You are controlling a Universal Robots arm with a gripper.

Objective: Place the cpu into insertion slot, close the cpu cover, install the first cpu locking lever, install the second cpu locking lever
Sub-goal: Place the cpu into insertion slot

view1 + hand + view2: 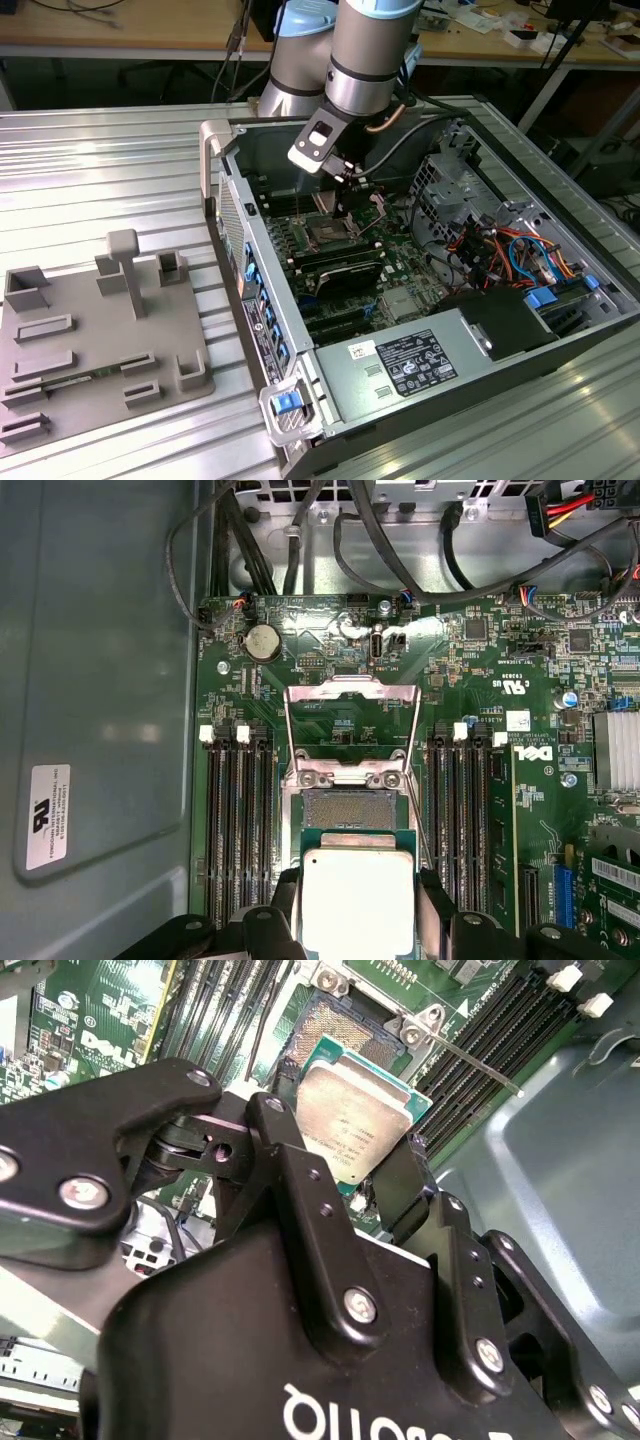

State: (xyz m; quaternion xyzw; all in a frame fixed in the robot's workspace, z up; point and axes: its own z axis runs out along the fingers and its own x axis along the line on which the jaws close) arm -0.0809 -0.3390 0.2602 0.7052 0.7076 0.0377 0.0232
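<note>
2 jaws clamped on opposite edges of the cpu [355, 900], chip held flat between them, close beside the uncovered insertion slot [348, 808]; cpu cover [350, 687] flipped back.

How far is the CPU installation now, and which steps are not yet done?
Nothing looks finished yet. In hand: the fingers grip the cpu over the insertion slot, which shows partly bare, so the chip is not seated. Left: the cpu cover stands open, and a locking lever beside the slot is unlatched.
</note>
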